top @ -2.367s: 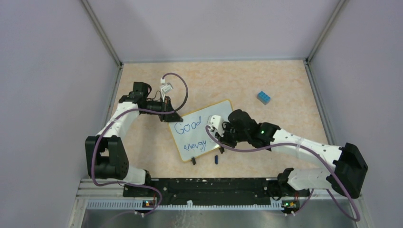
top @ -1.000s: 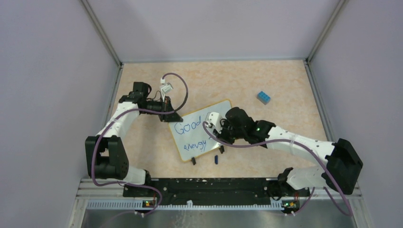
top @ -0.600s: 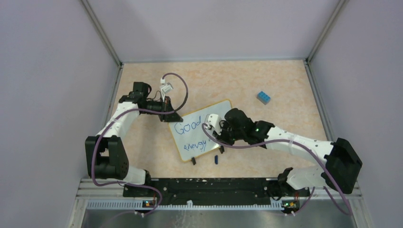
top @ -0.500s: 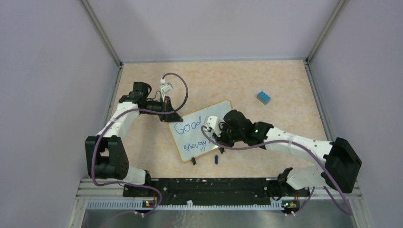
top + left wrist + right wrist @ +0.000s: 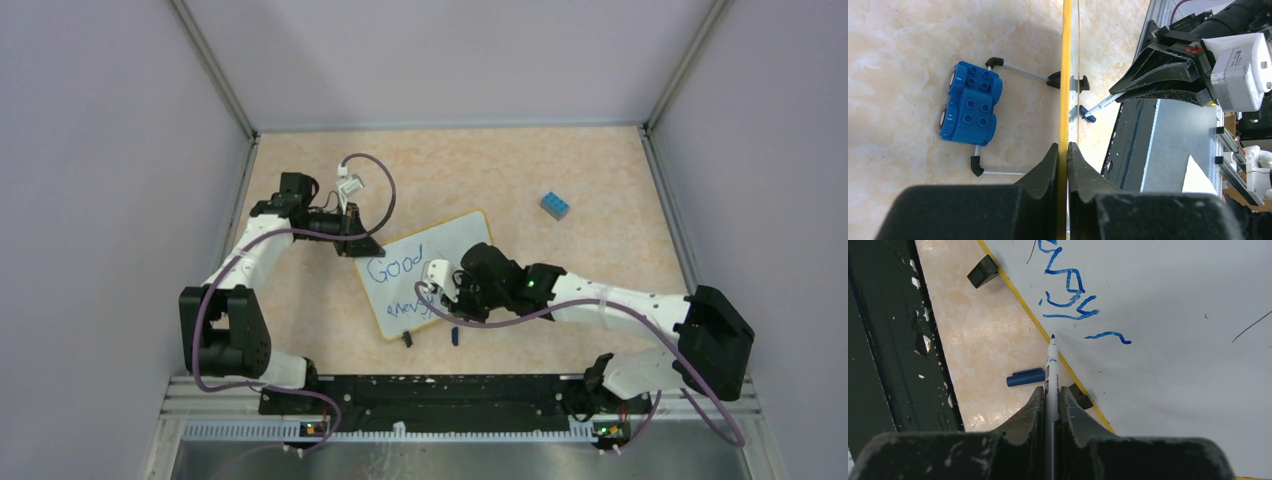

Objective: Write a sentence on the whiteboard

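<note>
Judging by the board, you have most of the writing down. The sentence (image 5: 398, 272) runs in two blue lines, "Good" above a scrawled second word, on the whiteboard (image 5: 455, 238), which sits mid-table between the arms. Your left gripper (image 5: 1064, 150) is pinched tight on the board's yellow rim, steadying it. Your right gripper (image 5: 1050, 392) is clamped on the marker (image 5: 1052, 362), its tip at the lower edge beside the last stroke; contact cannot be confirmed. What is left appears to be closing out that word. The cap (image 5: 1026, 377) lies off the pen.
</note>
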